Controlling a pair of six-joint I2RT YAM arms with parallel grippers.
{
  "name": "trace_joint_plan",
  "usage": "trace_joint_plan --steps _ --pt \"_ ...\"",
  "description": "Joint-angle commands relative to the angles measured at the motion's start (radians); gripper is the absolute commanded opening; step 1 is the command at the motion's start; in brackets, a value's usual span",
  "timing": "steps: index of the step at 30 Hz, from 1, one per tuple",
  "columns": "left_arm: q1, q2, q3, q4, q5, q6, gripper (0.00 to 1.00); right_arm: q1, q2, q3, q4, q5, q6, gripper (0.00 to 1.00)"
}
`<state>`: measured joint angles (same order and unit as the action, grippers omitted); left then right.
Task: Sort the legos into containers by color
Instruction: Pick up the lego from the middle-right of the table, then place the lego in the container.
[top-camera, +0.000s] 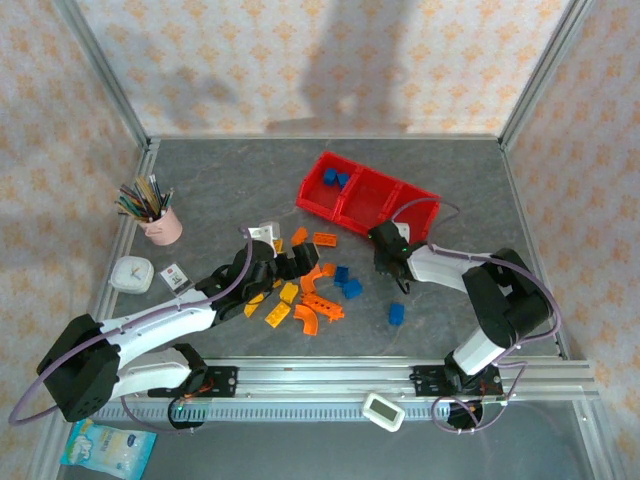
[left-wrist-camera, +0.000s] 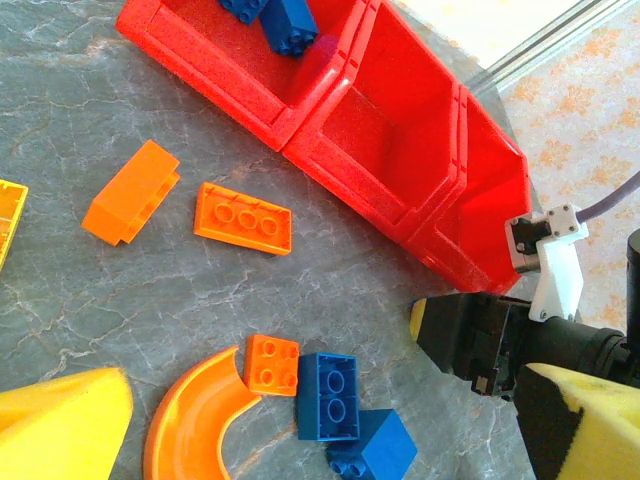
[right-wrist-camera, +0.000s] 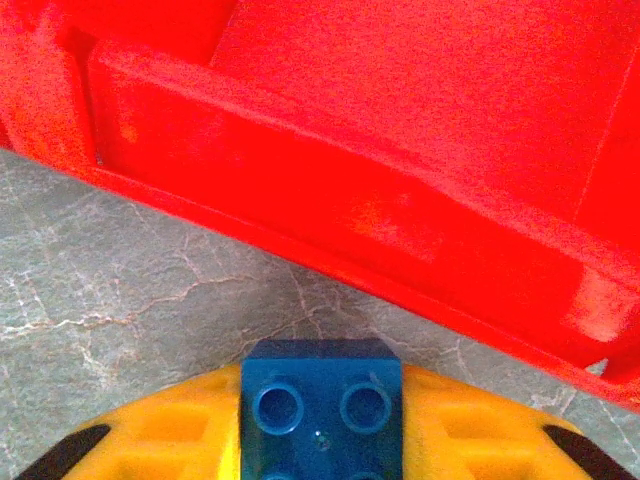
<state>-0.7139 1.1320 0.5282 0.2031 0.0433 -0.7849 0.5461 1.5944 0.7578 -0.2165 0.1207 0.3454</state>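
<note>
My right gripper (top-camera: 386, 250) is shut on a blue lego (right-wrist-camera: 322, 408), studs up between its yellow fingers (right-wrist-camera: 150, 440), just off the grey table. It sits close in front of the red containers' near wall (right-wrist-camera: 330, 215). The red containers (top-camera: 372, 208) are three joined compartments; the left one holds two blue legos (top-camera: 335, 178). My left gripper (top-camera: 290, 266) is open above the pile, its yellow fingers (left-wrist-camera: 62, 425) wide apart over two blue legos (left-wrist-camera: 330, 395), a small orange square (left-wrist-camera: 271, 363) and an orange arch (left-wrist-camera: 195, 420). Several orange and yellow legos (top-camera: 300, 298) lie around it.
A loose blue lego (top-camera: 396, 313) lies near the right arm. A pink cup of pencils (top-camera: 160, 222), a white timer (top-camera: 131, 274) and a small card (top-camera: 175, 277) stand at the left. Metal frame posts edge the table.
</note>
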Motion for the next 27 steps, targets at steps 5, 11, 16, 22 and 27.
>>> trace_joint_plan --steps 5,11,16,22,27 --pt "-0.010 -0.021 0.010 0.000 -0.026 0.010 0.99 0.002 -0.030 0.034 -0.044 -0.021 -0.008 0.28" --pt "-0.009 -0.038 0.027 -0.046 -0.071 0.034 0.99 0.039 -0.063 0.092 -0.095 -0.083 0.009 0.27" --pt "-0.002 -0.076 0.056 -0.114 -0.133 0.071 0.99 0.088 -0.060 0.186 -0.112 -0.139 0.009 0.27" --pt "0.056 -0.107 0.084 -0.146 -0.140 0.115 0.99 0.094 0.006 0.333 -0.084 -0.167 -0.009 0.27" --pt "0.128 -0.097 0.107 -0.137 -0.098 0.139 0.99 0.091 0.128 0.504 -0.077 -0.114 -0.038 0.27"
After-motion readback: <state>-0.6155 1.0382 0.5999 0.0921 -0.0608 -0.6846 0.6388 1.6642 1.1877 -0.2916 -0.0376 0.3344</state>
